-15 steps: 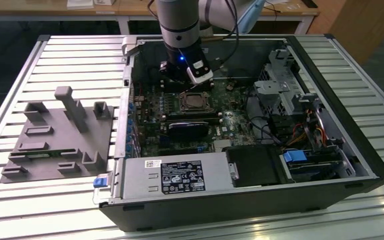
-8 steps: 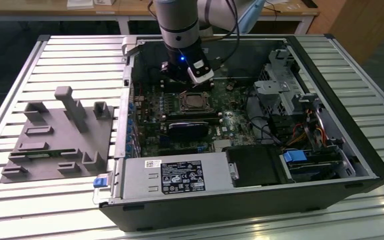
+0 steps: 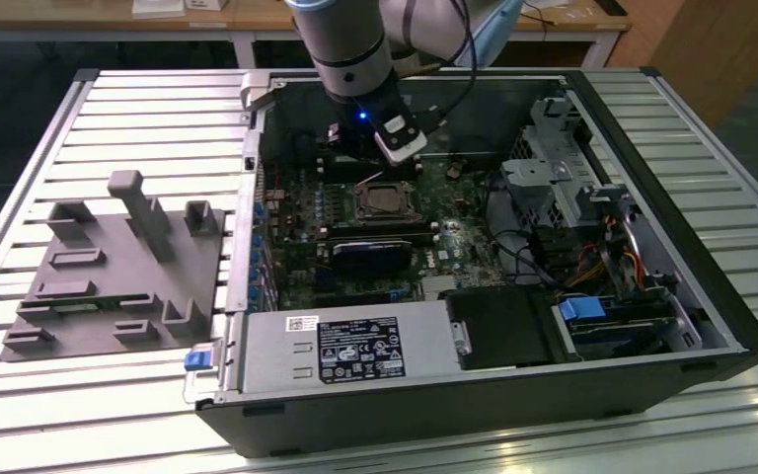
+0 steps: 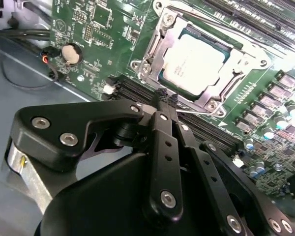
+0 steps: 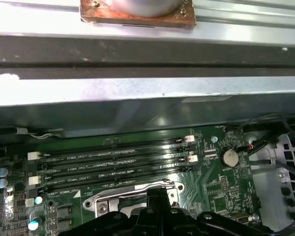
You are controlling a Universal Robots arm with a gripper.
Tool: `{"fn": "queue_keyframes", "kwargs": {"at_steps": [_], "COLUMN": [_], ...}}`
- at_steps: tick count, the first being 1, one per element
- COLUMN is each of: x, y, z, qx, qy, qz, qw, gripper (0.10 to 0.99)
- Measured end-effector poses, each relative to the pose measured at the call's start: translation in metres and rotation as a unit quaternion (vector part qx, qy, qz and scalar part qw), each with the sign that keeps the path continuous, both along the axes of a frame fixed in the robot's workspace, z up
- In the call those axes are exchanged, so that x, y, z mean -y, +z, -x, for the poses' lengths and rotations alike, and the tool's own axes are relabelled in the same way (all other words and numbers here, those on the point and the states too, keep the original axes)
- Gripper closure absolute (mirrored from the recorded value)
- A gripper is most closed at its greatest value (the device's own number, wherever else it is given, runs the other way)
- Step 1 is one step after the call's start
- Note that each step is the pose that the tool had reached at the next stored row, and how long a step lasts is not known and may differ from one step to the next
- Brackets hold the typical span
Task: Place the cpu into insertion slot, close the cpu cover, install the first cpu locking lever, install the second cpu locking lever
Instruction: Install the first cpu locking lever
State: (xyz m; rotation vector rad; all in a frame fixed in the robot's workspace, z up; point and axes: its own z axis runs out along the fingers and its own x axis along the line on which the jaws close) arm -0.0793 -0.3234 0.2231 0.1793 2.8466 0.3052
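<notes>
Your gripper [image 4: 166, 96], fingertips pressed together and empty, hovers with the cpu [image 4: 194, 61] just ahead of it under the cpu cover [image 4: 156, 49], so push steadily and stay off the chip.

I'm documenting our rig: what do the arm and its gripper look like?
The arm is a silver-grey tube ending in a black wrist with a small blue light, a pale boxy module and a black cable. The gripper is matte black linked bars with silver screws.
</notes>
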Motion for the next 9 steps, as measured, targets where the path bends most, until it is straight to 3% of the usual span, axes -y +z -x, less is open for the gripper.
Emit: {"fn": "queue_keyframes", "kwargs": {"at_steps": [2,6,9], "x": [0.0,0.0,0.0], "y": [0.0,-0.0001,-0.0008], "z": [0.0,0.0,0.0], "qx": [0.0009,0.0011,0.0033], "qy": [0.0,0.0,0.0], "qz": [-0.0041,-0.0253,-0.0318], "qw": [1.0,0.9997,0.9995], "gripper": [0.984,0.984,0.984]}}
